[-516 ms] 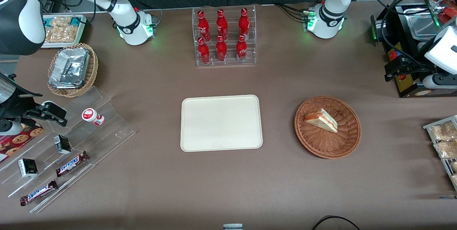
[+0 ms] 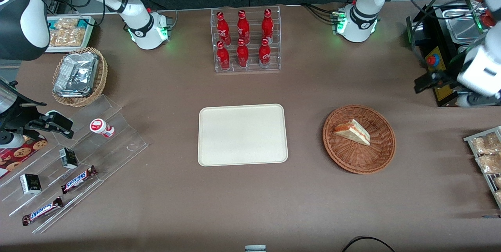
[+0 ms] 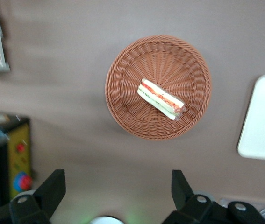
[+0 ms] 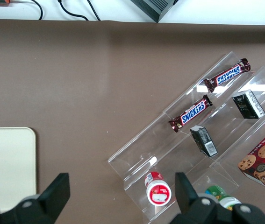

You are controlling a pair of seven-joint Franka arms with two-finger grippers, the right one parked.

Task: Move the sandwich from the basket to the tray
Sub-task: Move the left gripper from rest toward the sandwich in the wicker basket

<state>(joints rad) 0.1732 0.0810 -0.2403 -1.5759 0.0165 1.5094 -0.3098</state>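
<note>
The sandwich (image 2: 352, 131) is a clear-wrapped triangular wedge that lies in the reddish-brown wicker basket (image 2: 381, 154), toward the working arm's end of the table. In the left wrist view the sandwich (image 3: 161, 99) rests across the middle of the basket (image 3: 123, 98). The cream tray (image 2: 242, 134) lies flat at the table's middle, beside the basket, with nothing on it; an edge of the tray (image 3: 263, 121) also shows from the wrist. My left gripper (image 2: 424, 83) hangs high above the table, farther from the front camera than the basket. The gripper (image 3: 117, 187) is open and holds nothing.
A clear rack of red bottles (image 2: 244, 40) stands farther from the front camera than the tray. A black machine (image 2: 446, 40) and a rack of snack bags (image 2: 485, 154) sit at the working arm's end. A tan basket of foil packs (image 2: 78, 76) and stepped acrylic racks (image 2: 78, 166) are at the parked arm's end.
The left arm's wrist has swung a little lower and toward the basket; the gripper sits slightly closer to the table's middle. The sandwich, basket and tray have not moved.
</note>
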